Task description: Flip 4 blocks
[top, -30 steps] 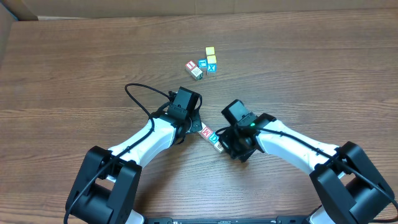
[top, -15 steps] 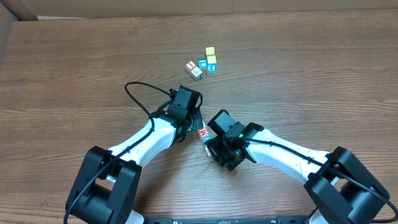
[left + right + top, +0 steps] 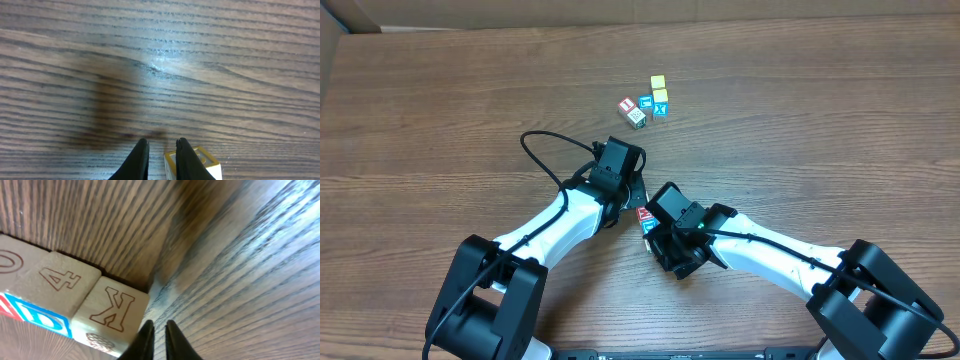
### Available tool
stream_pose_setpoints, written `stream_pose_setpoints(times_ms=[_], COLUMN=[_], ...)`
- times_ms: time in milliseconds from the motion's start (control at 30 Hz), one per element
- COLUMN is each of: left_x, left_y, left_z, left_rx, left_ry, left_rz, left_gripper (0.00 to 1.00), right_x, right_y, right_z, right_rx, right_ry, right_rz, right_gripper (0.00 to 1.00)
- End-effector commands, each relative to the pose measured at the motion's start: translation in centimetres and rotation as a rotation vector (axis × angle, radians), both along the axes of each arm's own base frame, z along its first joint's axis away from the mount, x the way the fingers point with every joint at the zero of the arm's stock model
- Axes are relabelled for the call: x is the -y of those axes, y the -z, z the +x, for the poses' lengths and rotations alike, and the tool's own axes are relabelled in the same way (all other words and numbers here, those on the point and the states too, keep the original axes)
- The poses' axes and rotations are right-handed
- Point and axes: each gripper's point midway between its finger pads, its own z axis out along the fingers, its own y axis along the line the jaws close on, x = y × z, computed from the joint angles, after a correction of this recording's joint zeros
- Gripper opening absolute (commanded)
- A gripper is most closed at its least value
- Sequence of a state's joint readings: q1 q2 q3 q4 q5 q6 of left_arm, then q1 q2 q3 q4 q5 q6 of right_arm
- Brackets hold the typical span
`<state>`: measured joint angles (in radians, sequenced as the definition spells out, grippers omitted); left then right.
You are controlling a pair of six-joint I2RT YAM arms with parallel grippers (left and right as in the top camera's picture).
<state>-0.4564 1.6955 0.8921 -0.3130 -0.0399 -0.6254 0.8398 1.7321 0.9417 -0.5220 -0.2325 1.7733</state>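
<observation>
My left gripper (image 3: 161, 156) is all but closed, with only a slit between the fingers and nothing in it. A yellow-edged cube (image 3: 197, 162) sits just beside one finger. My right gripper (image 3: 158, 335) is likewise nearly closed and holds nothing. Its tips are at the corner of the K block (image 3: 112, 311), which ends the row of blocks (image 3: 60, 280) between the two arms. Overhead, that row is mostly hidden under the right gripper. The spare cubes (image 3: 648, 102) lie well apart, up the table.
</observation>
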Motion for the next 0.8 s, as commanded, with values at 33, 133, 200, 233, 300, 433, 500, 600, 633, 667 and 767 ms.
stream_pose_setpoints(times_ms=[33, 133, 200, 233, 300, 433, 500, 600, 633, 667, 767], left_x=[1.5, 1.5, 1.5, 1.5, 1.5, 1.2, 1.2, 1.2, 1.2, 1.2, 1.2], left_y=[1.1, 1.1, 1.1, 1.1, 1.1, 1.2, 1.2, 1.2, 1.2, 1.2, 1.2], left_z=[-1.9, -1.9, -1.9, -1.9, -1.9, -1.8, -1.7, -1.7, -1.7, -1.7, -1.7], left_rx=[-0.074, -0.074, -0.074, -0.074, -0.074, -0.069, -0.067, -0.067, -0.067, -0.067, -0.066], left_ry=[0.079, 0.079, 0.079, 0.079, 0.079, 0.073, 0.071, 0.071, 0.071, 0.071, 0.071], left_rz=[-0.032, -0.032, -0.032, -0.032, -0.032, -0.02, -0.017, -0.017, -0.017, -0.017, -0.016], left_gripper=[0.13, 0.13, 0.13, 0.13, 0.13, 0.12, 0.12, 0.11, 0.11, 0.11, 0.11], right_x=[-1.2, -1.6, -1.5, -1.5, -1.5, -1.3, -0.9, -0.5, -0.4, -0.4, -0.3], right_y=[-1.6, -1.6, -1.6, -1.5, -1.5, -1.4, -1.2, -1.0, -1.0, -0.9, -0.9], right_z=[2.0, 1.9, 1.9, 1.8, 1.8, 1.7, 1.5, 1.1, 1.0, 1.0, 0.9], right_rx=[0.1, 0.12, 0.129, 0.129, 0.128, 0.124, 0.116, 0.1, 0.097, 0.095, 0.092], right_ry=[0.026, 0.018, 0.017, 0.016, 0.016, 0.009, 0.009, 0.007, 0.007, 0.007, 0.007], right_rz=[0.043, 0.04, 0.032, 0.028, 0.026, 0.017, 0.002, -0.018, -0.021, -0.023, -0.026], right_gripper=[0.13, 0.13, 0.13, 0.13, 0.13, 0.15, 0.17, 0.22, 0.24, 0.27, 0.28])
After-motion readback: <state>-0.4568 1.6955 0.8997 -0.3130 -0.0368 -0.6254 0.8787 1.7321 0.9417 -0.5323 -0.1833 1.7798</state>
